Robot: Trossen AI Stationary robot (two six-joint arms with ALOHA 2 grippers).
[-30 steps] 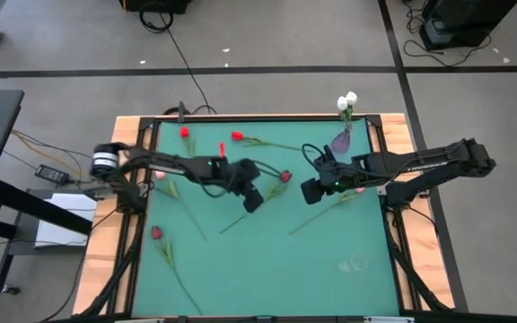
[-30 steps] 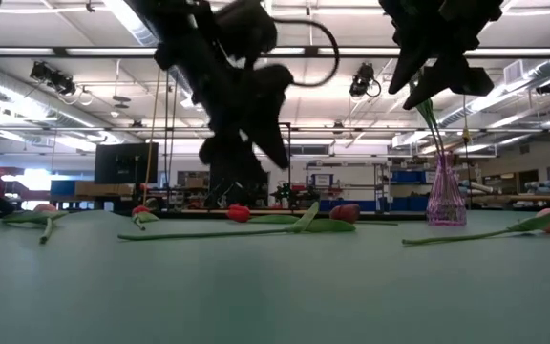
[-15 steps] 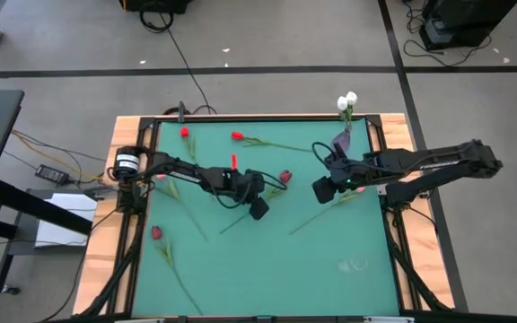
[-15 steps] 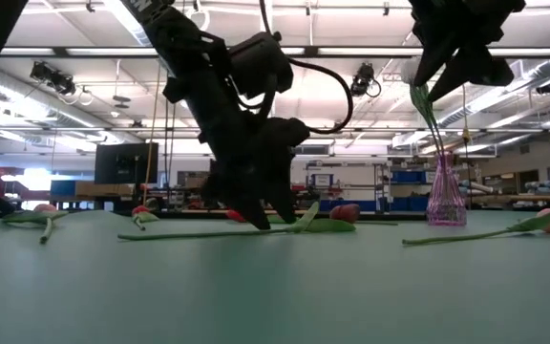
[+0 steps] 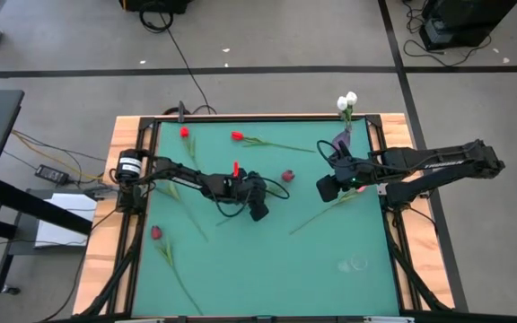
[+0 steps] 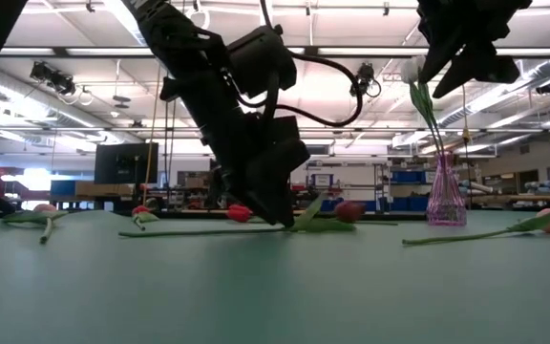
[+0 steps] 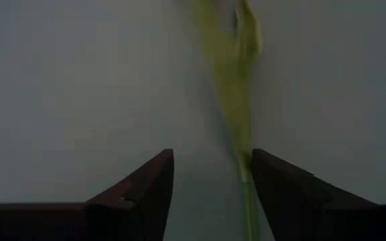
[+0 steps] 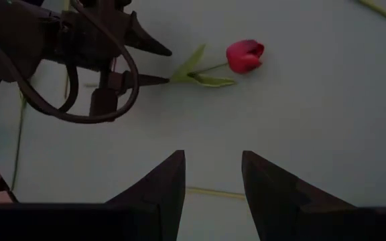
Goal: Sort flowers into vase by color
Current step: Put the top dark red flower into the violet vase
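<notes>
1. From above, your left gripper [image 5: 258, 212] has dropped to the mat since a second ago, onto the stem of the red tulip [image 5: 286, 176] at the table's middle. Your right gripper [image 5: 327, 188] has shifted slightly toward the vase [image 5: 342, 139] at the far right edge, which holds two white tulips [image 5: 346, 101]. Other flowers lie scattered on the green mat [image 5: 267, 269], including a pink tulip [image 5: 156, 232] near the left edge.

2. The low view shows what the overhead one cannot: the left fingers are down at the mat on the stem, where earlier they hung well above it. The right gripper [image 6: 444, 69] is high, with green stems standing in the vase below it.

3. Your left wrist view shows the stem [image 7: 236, 107] running between the two fingers [image 7: 143, 184], close against one; they are parted and not yet clamped on it.

4. Your right wrist view looks across at the left gripper [image 8: 154, 63] by the red tulip [image 8: 244, 55]. Its own fingers [image 8: 159, 181] are parted; they hold nothing.
</notes>
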